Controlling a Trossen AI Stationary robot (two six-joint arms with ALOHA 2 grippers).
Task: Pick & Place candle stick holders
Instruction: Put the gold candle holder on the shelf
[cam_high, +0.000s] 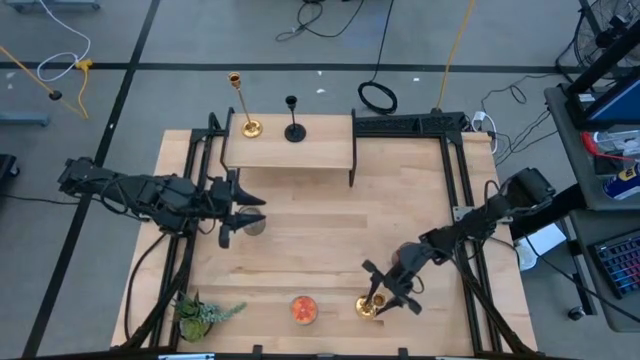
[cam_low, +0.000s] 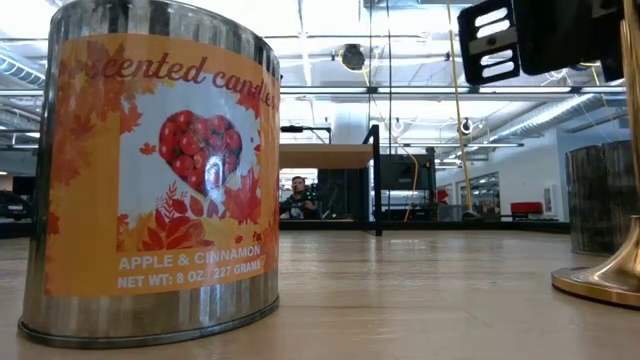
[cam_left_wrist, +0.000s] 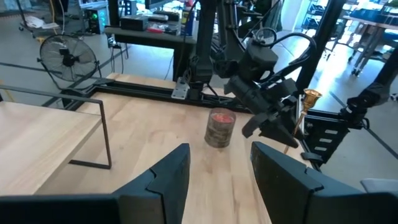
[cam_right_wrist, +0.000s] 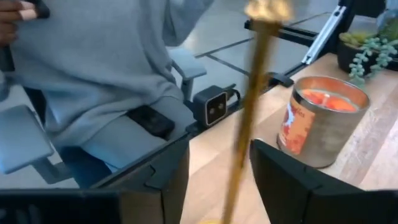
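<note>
Squeeze the open right hand squarely on the gold holder at lower right of the counter, lift straight, clear the candle; left hand open, mid-left.

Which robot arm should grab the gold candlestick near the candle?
The right. Its gripper already sits around that gold candlestick, whose stem shows between its open jaws in the right wrist view. The left gripper is far across the table.
</note>
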